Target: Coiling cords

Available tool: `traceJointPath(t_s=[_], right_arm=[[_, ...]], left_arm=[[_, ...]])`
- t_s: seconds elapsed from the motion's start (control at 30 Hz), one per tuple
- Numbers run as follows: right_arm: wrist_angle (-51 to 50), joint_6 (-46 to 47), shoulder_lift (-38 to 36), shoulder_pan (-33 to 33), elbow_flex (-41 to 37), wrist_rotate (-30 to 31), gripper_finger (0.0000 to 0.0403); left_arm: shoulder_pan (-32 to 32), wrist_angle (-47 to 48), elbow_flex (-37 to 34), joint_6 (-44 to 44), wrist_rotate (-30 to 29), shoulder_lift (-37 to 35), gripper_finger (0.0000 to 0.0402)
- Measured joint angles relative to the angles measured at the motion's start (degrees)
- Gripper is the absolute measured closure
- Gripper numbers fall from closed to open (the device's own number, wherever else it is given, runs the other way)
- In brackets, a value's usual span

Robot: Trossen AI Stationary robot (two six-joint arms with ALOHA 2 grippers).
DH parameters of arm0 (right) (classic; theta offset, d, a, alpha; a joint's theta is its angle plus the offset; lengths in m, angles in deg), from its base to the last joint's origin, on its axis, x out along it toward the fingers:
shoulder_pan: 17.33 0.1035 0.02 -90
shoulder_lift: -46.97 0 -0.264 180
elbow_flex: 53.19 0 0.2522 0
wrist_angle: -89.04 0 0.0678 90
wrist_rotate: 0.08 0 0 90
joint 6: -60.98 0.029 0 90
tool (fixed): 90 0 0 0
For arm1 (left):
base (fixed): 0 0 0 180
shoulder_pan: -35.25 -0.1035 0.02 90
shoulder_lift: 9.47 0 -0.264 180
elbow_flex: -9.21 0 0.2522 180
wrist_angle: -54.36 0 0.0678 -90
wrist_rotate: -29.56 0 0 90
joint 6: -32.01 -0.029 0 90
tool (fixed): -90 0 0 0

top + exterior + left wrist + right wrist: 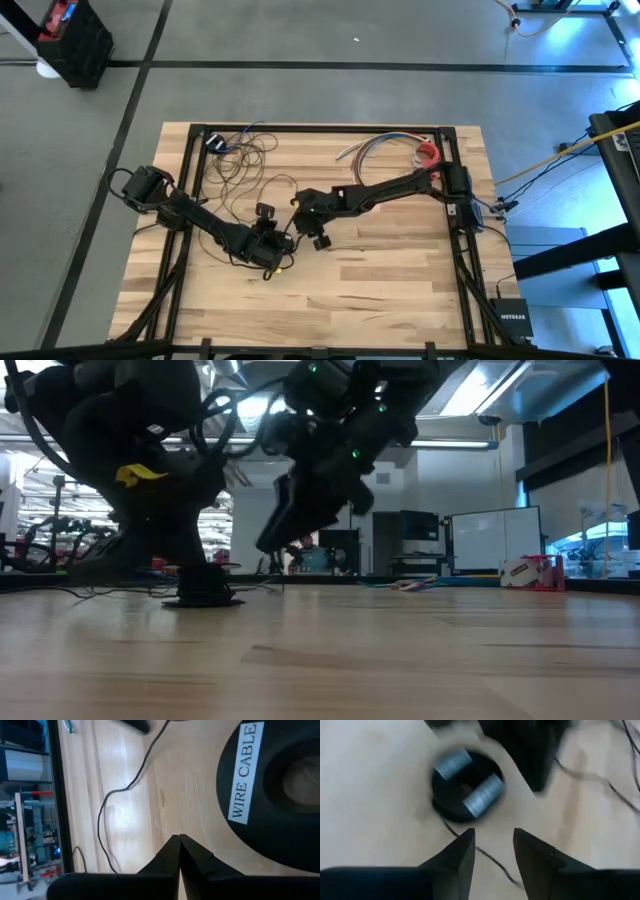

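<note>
Black spool (465, 787) at the cords' (240, 165) end sits flat on the wooden worktop (400, 280), just ahead of the right gripper (494, 845), whose fingers stand spread and empty. The left gripper (179, 842), fingers pressed together, hovers just beside the spool; thin dark wire loops trail across the worktop's far left part

Multicoloured wires (375, 147) lie on the wooden table (400, 280); yellow cable (545, 165) beside.

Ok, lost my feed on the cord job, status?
Left claw shut, empty, beside the black spool. Right claw open above spool, holding nothing. Cord sprawled loose on table. Nothing blocking.
</note>
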Motion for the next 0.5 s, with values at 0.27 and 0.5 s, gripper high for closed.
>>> traceJointPath(t_s=[0.27,0.5], right_arm=[[9.42,2.16,3.2,3.38,-0.02,-2.54,0.0263],[-1.19,2.01,1.49,3.2,-0.13,2.21,0.0262]], left_arm=[[1.77,3.06,0.0,6.23,-0.05,0.0,0.0401],[5.48,8.18,1.54,15.77,0.01,-0.5,0.0401]])
